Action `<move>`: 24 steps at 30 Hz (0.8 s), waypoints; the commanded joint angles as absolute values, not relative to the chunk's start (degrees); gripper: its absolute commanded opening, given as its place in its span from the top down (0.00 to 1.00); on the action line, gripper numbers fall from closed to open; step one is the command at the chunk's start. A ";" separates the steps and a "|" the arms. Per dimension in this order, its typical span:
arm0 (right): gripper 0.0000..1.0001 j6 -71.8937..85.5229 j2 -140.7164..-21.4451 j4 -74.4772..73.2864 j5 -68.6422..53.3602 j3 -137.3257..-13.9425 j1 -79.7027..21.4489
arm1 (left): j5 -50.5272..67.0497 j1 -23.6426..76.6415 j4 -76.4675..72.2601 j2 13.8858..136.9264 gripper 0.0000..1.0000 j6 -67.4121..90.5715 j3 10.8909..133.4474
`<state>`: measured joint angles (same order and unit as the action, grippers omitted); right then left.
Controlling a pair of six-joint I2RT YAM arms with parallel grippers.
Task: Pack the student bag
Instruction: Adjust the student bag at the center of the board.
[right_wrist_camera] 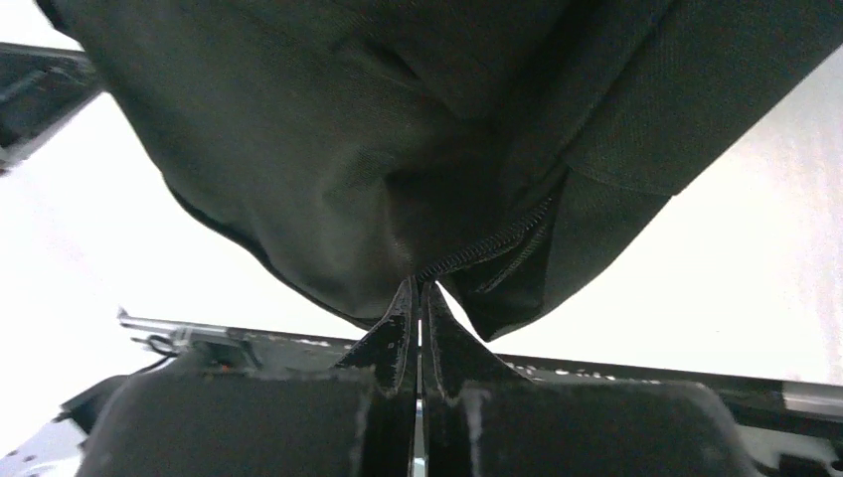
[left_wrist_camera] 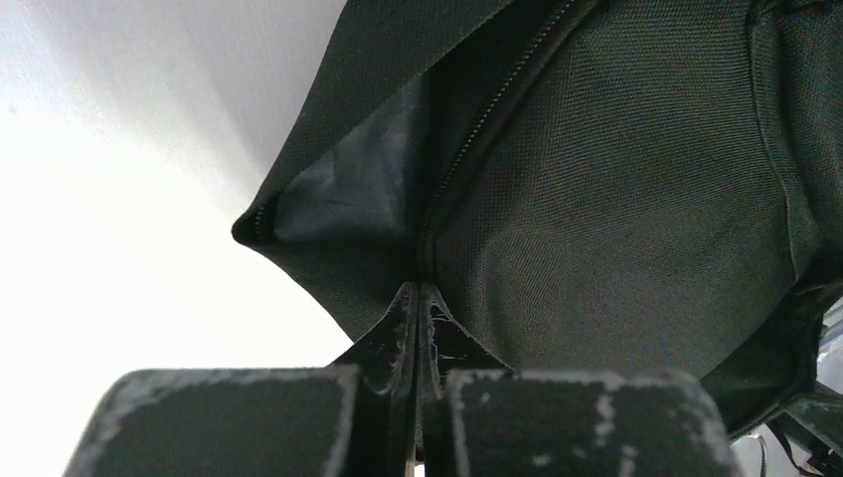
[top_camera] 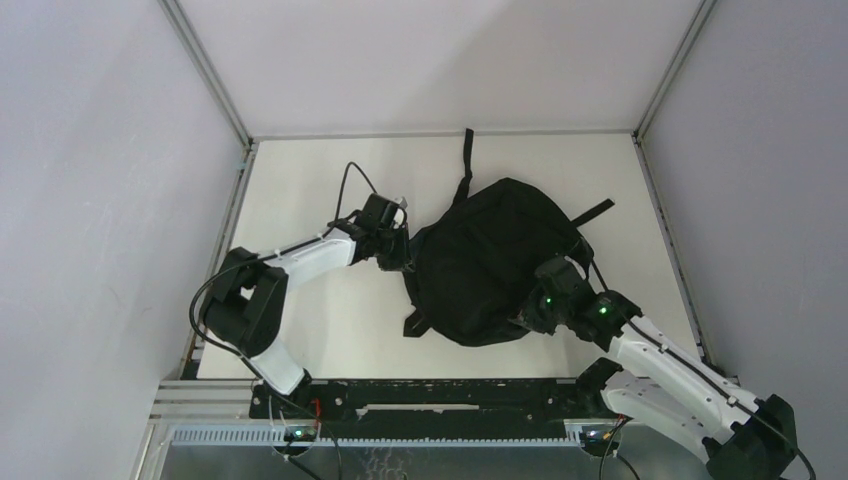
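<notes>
The student bag (top_camera: 493,258) is a large floppy black backpack lying on the white table, straps trailing to the back and right. My left gripper (top_camera: 398,256) is shut on the bag's left edge; in the left wrist view its jaws (left_wrist_camera: 418,290) pinch the fabric just below a zipper line (left_wrist_camera: 477,129). My right gripper (top_camera: 533,316) is shut on the bag's near right edge; in the right wrist view the bag (right_wrist_camera: 398,129) hangs above the jaws (right_wrist_camera: 419,288), which pinch it by the zipper (right_wrist_camera: 487,248). No pink tag shows.
A long black strap (top_camera: 466,160) lies toward the back wall and another strap (top_camera: 592,212) sticks out to the right. A small strap loop (top_camera: 415,322) lies at the bag's near left. Metal frame rails (top_camera: 440,395) run along the near edge.
</notes>
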<state>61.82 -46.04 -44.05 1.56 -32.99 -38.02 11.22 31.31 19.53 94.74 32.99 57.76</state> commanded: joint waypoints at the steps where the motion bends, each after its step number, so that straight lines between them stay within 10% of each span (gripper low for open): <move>1: 1.00 59.41 -42.87 -37.32 -4.02 -33.22 -34.11 | 12.14 31.11 17.93 91.82 1.00 32.78 56.28; 24: 1.00 52.09 -43.59 -11.35 -11.07 -34.51 -33.24 | 12.44 30.89 20.21 88.88 1.00 31.23 59.36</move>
